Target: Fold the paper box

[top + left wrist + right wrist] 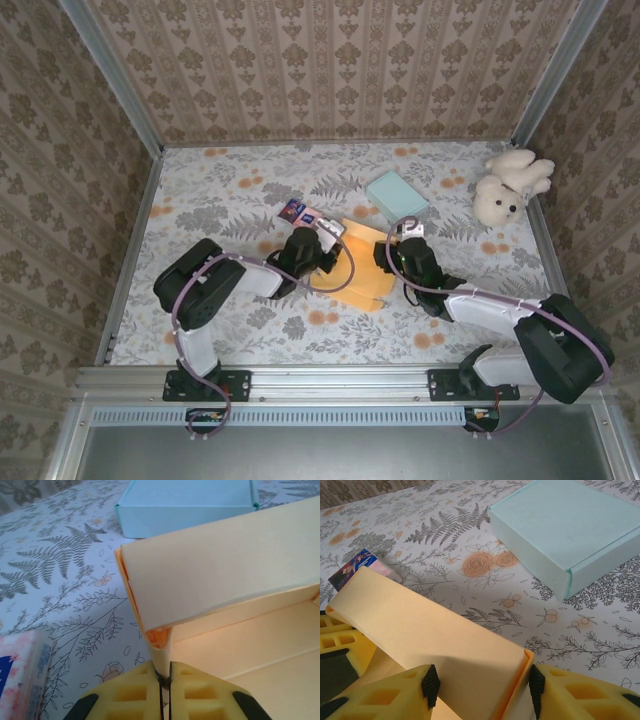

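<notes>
Yellow paper box point(225, 570) edge pinched by left fingers point(131, 696), right fingers' point(385, 696) grip unclear

the paper box point(225, 570) is smooth matt card. the left tool point(165, 677) is yellow moulded plastic with a dull sheen. beyond it, the teal box point(185, 505) looks like matt paper too; the tabletop point(60, 580) beneath wears a matt printed floral sheet.

Walls point(330, 60) papered in brown-and-cream damask, met by grey metal corner posts point(113, 75), enclose a surface point(220, 190) covered in pale cloth printed with grey ferns and orange flowers, with an aluminium rail point(330, 380) along its near edge
</notes>
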Controlling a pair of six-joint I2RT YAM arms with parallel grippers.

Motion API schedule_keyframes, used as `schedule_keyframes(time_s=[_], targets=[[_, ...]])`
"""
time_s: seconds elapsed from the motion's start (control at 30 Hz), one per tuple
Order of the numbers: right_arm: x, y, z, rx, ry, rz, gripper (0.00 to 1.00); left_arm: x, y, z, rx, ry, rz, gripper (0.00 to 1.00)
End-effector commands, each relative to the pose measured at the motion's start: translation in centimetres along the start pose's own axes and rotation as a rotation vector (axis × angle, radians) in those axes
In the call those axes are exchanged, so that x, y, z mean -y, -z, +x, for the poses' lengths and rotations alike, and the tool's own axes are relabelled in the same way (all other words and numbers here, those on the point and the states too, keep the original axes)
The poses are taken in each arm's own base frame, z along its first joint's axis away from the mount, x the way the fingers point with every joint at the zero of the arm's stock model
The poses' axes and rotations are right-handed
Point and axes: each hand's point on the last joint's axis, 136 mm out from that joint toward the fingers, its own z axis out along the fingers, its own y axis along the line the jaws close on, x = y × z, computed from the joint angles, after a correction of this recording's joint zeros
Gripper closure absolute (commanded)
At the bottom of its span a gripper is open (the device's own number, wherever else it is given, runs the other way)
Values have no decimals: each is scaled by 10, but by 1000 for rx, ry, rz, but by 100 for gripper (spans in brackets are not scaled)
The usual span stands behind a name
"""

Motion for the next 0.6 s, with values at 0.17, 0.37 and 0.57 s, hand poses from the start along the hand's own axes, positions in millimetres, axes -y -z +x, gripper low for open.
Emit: schedule_keyframes(time_s=[0.17, 0.37, 0.57], targets=[[4, -8, 49, -173, 17, -5, 47, 7, -24, -28, 85, 30, -155, 97], [12, -4, 50, -143, -31, 20, 52, -38, -18, -13, -5, 102, -594, 98], [13, -3, 53, -147, -51, 22, 52, -44, -21, -7, -13, 135, -605, 97]])
